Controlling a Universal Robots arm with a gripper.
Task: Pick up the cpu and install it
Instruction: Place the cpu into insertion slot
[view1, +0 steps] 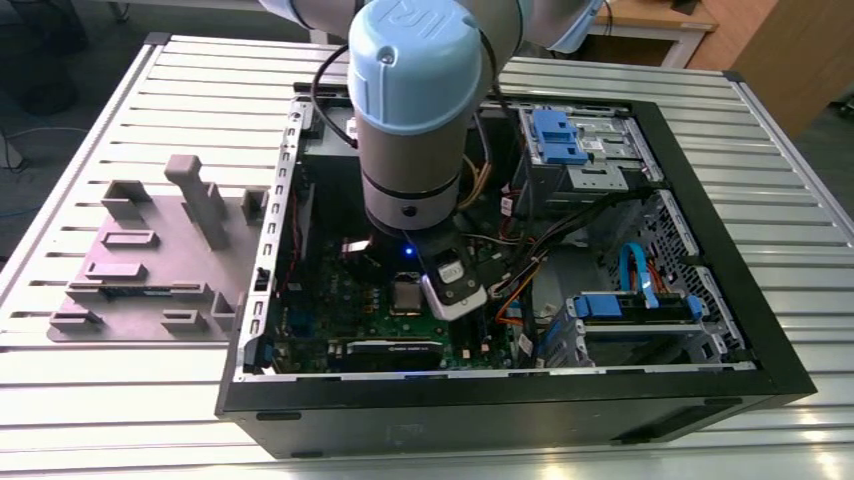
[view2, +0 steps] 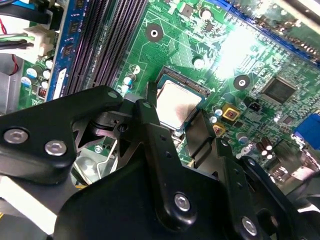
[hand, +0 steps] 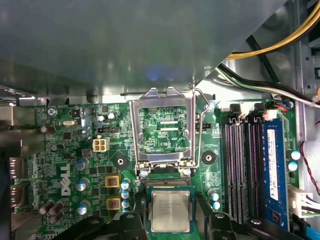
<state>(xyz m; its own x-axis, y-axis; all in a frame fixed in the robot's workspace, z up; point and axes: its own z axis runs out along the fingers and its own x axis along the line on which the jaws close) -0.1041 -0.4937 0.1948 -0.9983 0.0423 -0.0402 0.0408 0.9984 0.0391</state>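
The cpu (hand: 170, 211) is a small square chip with a silvery top, lying level over the socket (hand: 170, 185) on the green motherboard. A strip of socket contacts shows past its far edge. My gripper (hand: 170, 222) straddles it, one black finger against each side of the chip, shut on it. In the second wrist view the cpu (view2: 177, 102) sits between the fingertips of the gripper (view2: 175, 114). The socket's metal load plate (hand: 162, 127) stands flipped open just beyond. In the exterior view the gripper (view1: 430, 292) reaches down into the open computer case beside the silvery cpu (view1: 404, 297).
Dark memory slots (hand: 240, 165) and a blue memory stick (hand: 274, 165) run beside the socket. Yellow and black cables (hand: 270, 45) cross one corner. A grey metal panel (hand: 125, 45) overhangs the board. Case walls (view1: 507, 400) enclose the arm; a grey fixture block (view1: 147, 260) lies at the exterior view's left.
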